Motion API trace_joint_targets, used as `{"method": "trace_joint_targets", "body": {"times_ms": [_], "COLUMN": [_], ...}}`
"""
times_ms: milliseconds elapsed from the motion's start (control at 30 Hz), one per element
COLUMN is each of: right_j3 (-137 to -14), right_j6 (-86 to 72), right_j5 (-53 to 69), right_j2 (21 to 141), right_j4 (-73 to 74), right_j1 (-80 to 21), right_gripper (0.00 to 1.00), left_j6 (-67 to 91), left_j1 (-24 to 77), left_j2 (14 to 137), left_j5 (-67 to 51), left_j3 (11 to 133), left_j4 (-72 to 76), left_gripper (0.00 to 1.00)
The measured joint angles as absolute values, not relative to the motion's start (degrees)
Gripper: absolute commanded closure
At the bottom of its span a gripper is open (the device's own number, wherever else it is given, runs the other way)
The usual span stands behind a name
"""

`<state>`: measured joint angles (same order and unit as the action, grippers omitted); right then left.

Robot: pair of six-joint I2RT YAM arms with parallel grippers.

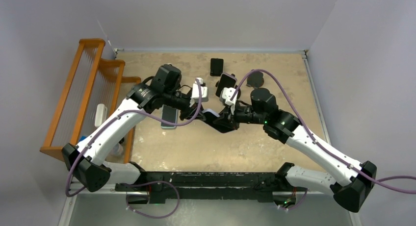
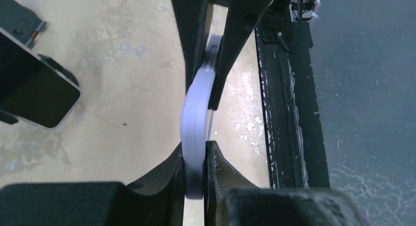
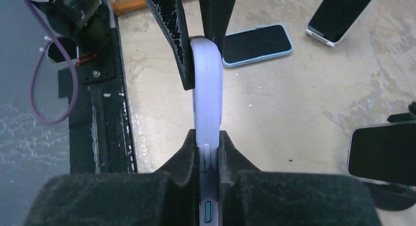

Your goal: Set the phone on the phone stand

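A lavender phone (image 2: 195, 113) is held edge-up above the table between both grippers. My left gripper (image 2: 196, 157) is shut on one end of it, and my right gripper (image 3: 208, 140) is shut on the other end (image 3: 207, 84). In the top view the two grippers meet at the table's middle, left (image 1: 202, 112) and right (image 1: 219, 119), with the phone (image 1: 209, 111) mostly hidden between them. A dark phone stand (image 1: 255, 79) sits at the back right of the table, beyond the right wrist.
A phone in a light blue case (image 1: 169, 116) lies flat on the table under the left arm and shows in the right wrist view (image 3: 257, 44). Two more phones lean on stands at the back (image 1: 216, 66) (image 1: 225, 84). An orange wooden rack (image 1: 83, 88) stands at the left.
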<state>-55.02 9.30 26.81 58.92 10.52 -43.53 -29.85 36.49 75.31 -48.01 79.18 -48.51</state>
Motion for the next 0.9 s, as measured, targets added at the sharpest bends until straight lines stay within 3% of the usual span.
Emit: {"method": "trace_joint_targets", "body": {"times_ms": [133,233,333,667,900], "right_j3": [-54.78,-51.64,-46.96,-43.99,-42.26], "right_j6": [10.55,9.63,5.91,-2.22,-4.34], "right_j5": [29.39,31.05,31.55,31.59,32.99], "right_j2": [59.7,58.72,56.42,55.57,56.07], "right_j4": [9.98,6.09,0.95,-11.92,-17.78], "right_j1": [-43.92,-44.29,-44.34,-43.33,-43.18], "right_gripper": [1.0,1.0,1.0,1.0,1.0], "left_j6": [-27.66,-22.92,-18.26,3.97,22.33], "left_j1": [34.81,34.28,33.98,30.59,28.45], "left_j2": [70.65,64.23,59.64,56.38,61.98], "left_j5": [-49.82,-50.61,-50.65,-52.6,-56.31], "left_j3": [72.16,62.87,55.86,42.04,35.0], "left_j4": [-41.28,-31.29,-22.0,16.51,39.9], "left_gripper": [0.99,0.71,0.59,0.56,0.57]}}
